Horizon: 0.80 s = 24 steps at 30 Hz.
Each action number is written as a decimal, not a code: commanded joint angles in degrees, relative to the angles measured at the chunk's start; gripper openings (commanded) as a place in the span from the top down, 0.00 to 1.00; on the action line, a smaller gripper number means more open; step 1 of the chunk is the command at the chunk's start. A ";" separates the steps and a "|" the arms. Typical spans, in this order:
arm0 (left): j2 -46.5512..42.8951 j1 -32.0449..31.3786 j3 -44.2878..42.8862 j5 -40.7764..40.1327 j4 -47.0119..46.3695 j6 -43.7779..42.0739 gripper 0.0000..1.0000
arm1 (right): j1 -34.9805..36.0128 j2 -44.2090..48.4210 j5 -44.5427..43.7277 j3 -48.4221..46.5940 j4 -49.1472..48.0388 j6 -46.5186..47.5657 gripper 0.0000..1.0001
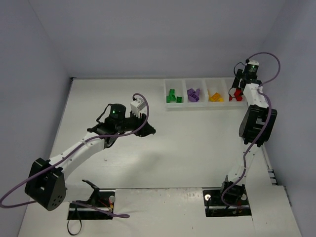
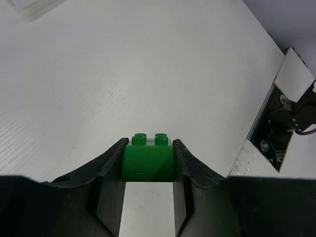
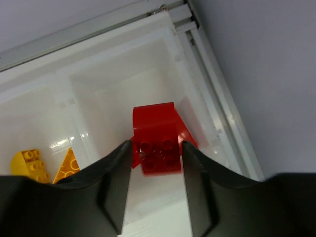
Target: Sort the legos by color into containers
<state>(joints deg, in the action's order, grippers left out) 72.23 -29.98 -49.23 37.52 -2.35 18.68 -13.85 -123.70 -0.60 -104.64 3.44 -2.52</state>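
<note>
My left gripper (image 2: 148, 147) is shut on a green lego (image 2: 148, 163), studs pointing away, held over the bare table left of centre (image 1: 147, 129). The white tray of containers (image 1: 183, 106) sits at the back right. Its compartments hold green legos (image 1: 173, 96), purple legos (image 1: 193, 95), orange-yellow legos (image 1: 215, 97) and red legos (image 1: 236, 94). My right gripper (image 3: 157, 148) hangs over the rightmost compartment (image 3: 118, 94). A blurred red lego (image 3: 158, 153) sits loose between its slightly parted fingers, with a thin gap at the right one. Orange-yellow bricks (image 3: 30, 163) lie in the neighbouring compartment.
A metal rail (image 3: 212, 74) runs along the table's right edge just beyond the tray, with the grey wall close behind. Purple cables loop from both arms. The arm bases sit in cut-outs (image 1: 91, 205) at the near edge.
</note>
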 commanded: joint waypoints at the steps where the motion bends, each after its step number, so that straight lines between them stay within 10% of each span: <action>1: 0.27 0.18 -5.25 -4.55 0.24 -1.10 1.00 | -0.39 -0.57 3.13 -4.34 -1.78 0.68 0.56; 6: 4.76 0.09 -11.48 -6.49 0.07 -1.27 1.00 | -0.39 1.26 5.26 -4.09 -1.51 0.15 0.37; 24: 39.45 -0.78 -48.48 -20.28 -5.82 -5.22 1.00 | 3.91 44.67 20.03 31.24 -1.60 -22.88 0.35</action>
<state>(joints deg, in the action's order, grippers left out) 109.71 -30.33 -91.72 20.75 -3.42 15.38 -12.14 -83.33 16.19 -77.17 3.64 -21.78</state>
